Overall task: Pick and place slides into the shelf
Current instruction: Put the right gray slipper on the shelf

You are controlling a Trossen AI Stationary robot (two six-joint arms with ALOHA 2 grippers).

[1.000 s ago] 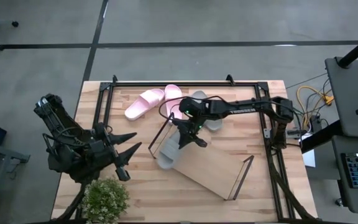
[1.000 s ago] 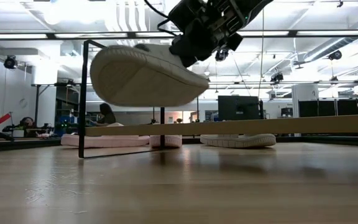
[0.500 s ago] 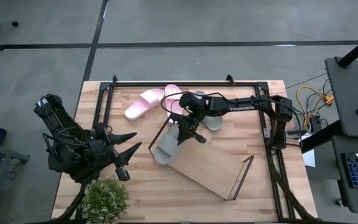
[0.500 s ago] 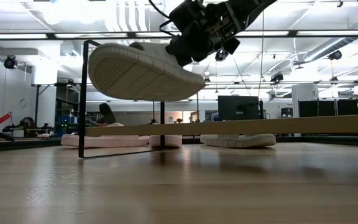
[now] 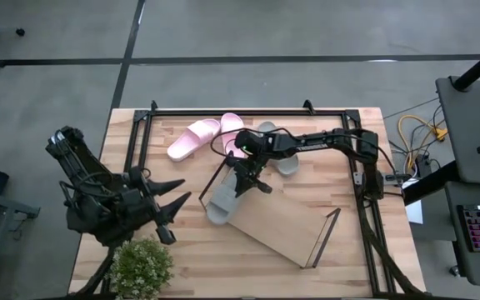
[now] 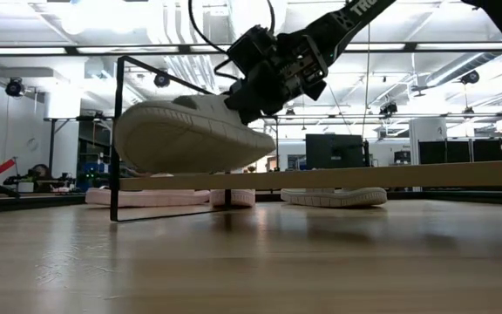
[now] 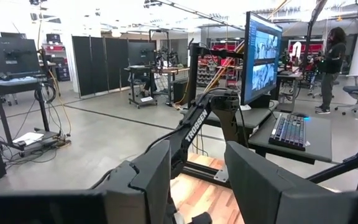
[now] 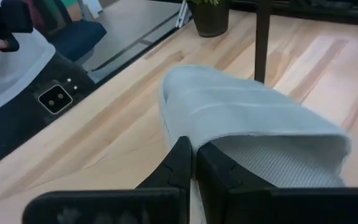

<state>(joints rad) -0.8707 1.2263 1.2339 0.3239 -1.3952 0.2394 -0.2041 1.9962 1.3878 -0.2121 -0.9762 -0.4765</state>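
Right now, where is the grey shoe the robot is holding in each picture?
High view: the held grey slide is near the middle, over the shelf's left end, in the right gripper.
Low view: upper left of middle, just above the shelf board.
Left wrist view: not in it.
Right wrist view: fills the middle, pinched at its edge by the dark fingers.
Shared landmark: the shelf's dark wire frame beside the slide.

A grey slide [image 5: 220, 200] is hanging tilted over the end of the light-wood shelf [image 5: 282, 225], which is lying askew. Two pink slides [image 5: 193, 137] and another grey slide [image 5: 283, 158] are lying behind it.
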